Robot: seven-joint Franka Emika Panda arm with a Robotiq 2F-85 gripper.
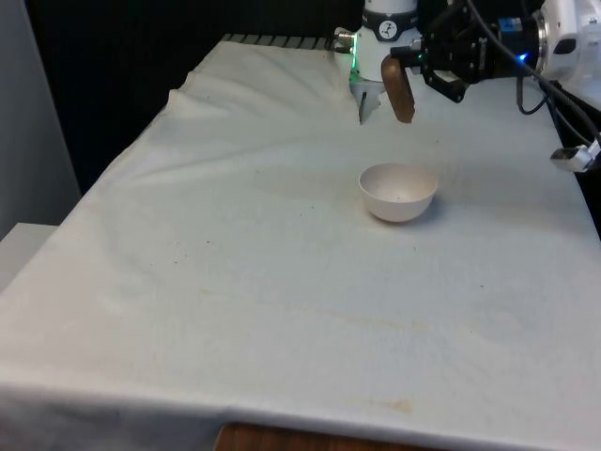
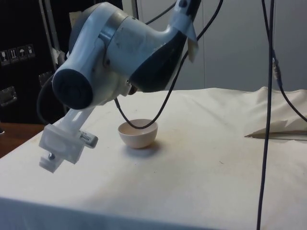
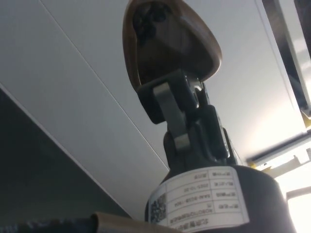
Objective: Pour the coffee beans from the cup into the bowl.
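A brown cup (image 1: 398,89) hangs tilted on its side in the air, just behind and above the white bowl (image 1: 398,191), which stands on the cloth towards the front view's right. My gripper (image 1: 413,64) is shut on the cup's rim and reaches in from the front view's right. In the wrist view the cup (image 3: 165,43) is clamped at its rim by my gripper (image 3: 170,94), and dark beans (image 3: 148,22) lie deep inside it. In the side view the bowl (image 2: 138,133) sits behind my arm (image 2: 115,52), which hides the cup.
The cloth (image 1: 235,282) is rumpled into folds at the far end (image 1: 282,89). A small white block (image 1: 575,157) is fixed to my arm at the front view's right edge. Black cables (image 2: 266,120) drop across the side view.
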